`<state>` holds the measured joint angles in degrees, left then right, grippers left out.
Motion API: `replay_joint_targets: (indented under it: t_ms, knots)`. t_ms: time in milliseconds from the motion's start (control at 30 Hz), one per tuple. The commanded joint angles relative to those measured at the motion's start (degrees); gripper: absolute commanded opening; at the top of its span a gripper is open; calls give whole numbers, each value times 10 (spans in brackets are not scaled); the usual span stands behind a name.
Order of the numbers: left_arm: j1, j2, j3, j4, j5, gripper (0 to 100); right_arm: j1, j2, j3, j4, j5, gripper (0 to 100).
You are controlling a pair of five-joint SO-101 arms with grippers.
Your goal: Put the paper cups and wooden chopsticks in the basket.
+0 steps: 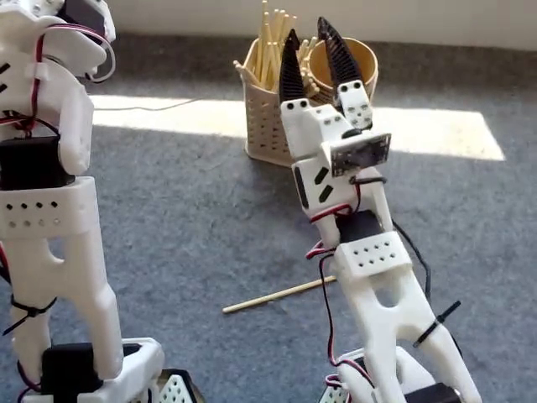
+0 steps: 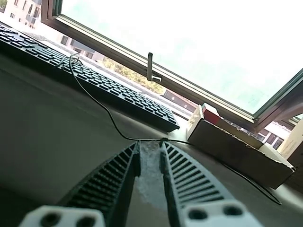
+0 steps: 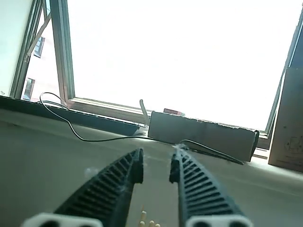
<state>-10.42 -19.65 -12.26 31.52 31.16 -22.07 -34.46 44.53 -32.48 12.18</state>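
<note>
One wooden chopstick (image 1: 281,295) lies on the carpet (image 1: 210,227); right gripper (image 1: 306,28) gapes empty over the basket (image 1: 264,134); left gripper (image 2: 150,142) is slightly parted.

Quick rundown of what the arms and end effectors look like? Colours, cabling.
The left arm and right arm are white printed shells with black servo blocks, red-and-black wires and black zip ties. The left end effector and right end effector have black, ridged, tapered fingers.
</note>
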Motion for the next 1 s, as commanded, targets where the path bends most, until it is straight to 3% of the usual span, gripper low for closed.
replay_joint_targets:
  t_ms: [0, 200, 667, 967]
  knots:
    - [14, -27, -25, 4, 4, 88, 0, -98, -3, 87, 4, 4]
    - [15, -27, -25, 4, 4, 88, -4, -230, -4, 225, 4, 6]
    - [56, -27, -23, 6, 2, 88, -15, -384, 1, 409, 5, 6]
    - [105, -97, -20, 82, -22, 88, -15, -575, 2, 504, 7, 6]
